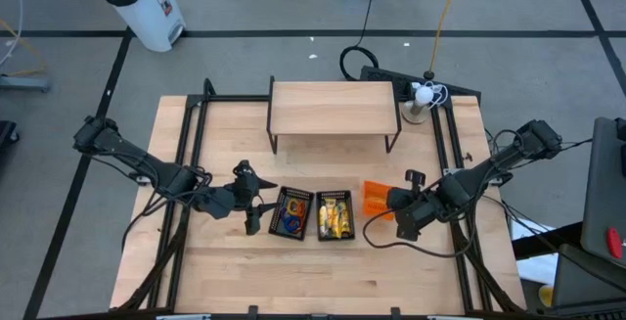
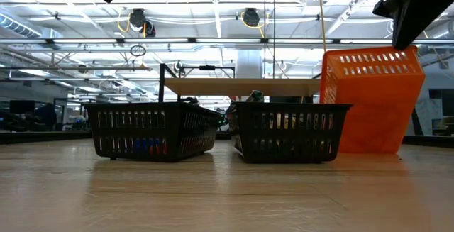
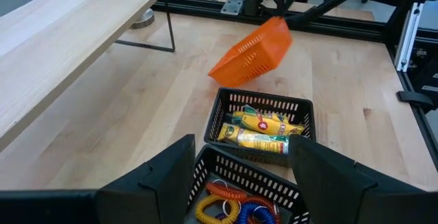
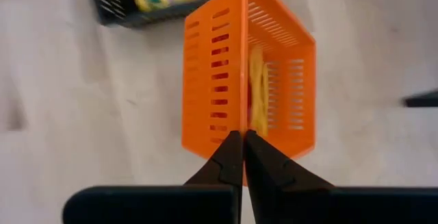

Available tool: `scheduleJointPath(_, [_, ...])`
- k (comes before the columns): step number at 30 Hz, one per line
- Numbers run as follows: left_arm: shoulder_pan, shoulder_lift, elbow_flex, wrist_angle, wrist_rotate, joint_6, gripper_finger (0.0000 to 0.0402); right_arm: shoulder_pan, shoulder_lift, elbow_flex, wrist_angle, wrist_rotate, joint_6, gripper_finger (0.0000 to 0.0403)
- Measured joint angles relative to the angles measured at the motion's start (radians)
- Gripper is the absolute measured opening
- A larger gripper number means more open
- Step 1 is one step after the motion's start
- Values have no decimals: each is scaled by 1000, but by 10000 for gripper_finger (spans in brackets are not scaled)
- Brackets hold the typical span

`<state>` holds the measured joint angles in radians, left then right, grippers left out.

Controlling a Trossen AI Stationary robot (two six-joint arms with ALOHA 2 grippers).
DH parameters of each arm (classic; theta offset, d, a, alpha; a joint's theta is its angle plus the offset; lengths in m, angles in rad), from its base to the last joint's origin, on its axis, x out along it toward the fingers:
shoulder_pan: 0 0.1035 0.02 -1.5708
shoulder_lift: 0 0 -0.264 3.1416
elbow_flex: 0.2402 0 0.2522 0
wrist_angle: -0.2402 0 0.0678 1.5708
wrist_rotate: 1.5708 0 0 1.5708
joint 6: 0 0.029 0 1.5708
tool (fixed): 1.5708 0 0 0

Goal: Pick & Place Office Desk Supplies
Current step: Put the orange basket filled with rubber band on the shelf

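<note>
From above, two black baskets (image 1: pixel 313 213) sit side by side, the left with coiled bands (image 1: pixel 290 219), the right with yellow packs (image 1: pixel 335 217) (labels unreadable). Left gripper (image 1: pixel 256 205) gapes empty beside them. Right gripper (image 4: pixel 243 157) pinches the tipped orange basket (image 4: pixel 226 80) wall.

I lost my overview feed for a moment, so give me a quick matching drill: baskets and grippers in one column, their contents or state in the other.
Things:
1. left black basket
2. right black basket
3. orange basket
4. left gripper

States:
A. tipped up, its wall pinched by the right gripper
B. open, next to the black baskets
C. holds yellow packets
D. holds coloured coil loops

Pairs: 1-D, 2-C, 3-A, 4-B
</note>
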<state>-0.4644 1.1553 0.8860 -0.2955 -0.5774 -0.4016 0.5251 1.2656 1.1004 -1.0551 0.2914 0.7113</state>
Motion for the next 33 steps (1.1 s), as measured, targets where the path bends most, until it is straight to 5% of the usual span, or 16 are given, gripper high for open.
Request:
scheduleJointPath(14, [0, 0, 0, -1, 1, -27, 237, -34, 194, -86, 225, -194, -18, 0])
scheduleJointPath(24, [0, 0, 0, -1, 2, -27, 237, -60, 209, -137, 287, -237, 10, 1])
scheduleJointPath(33, [0, 0, 0, -1, 4, -27, 237, -65, 209, -161, 387, -294, -14, 79])
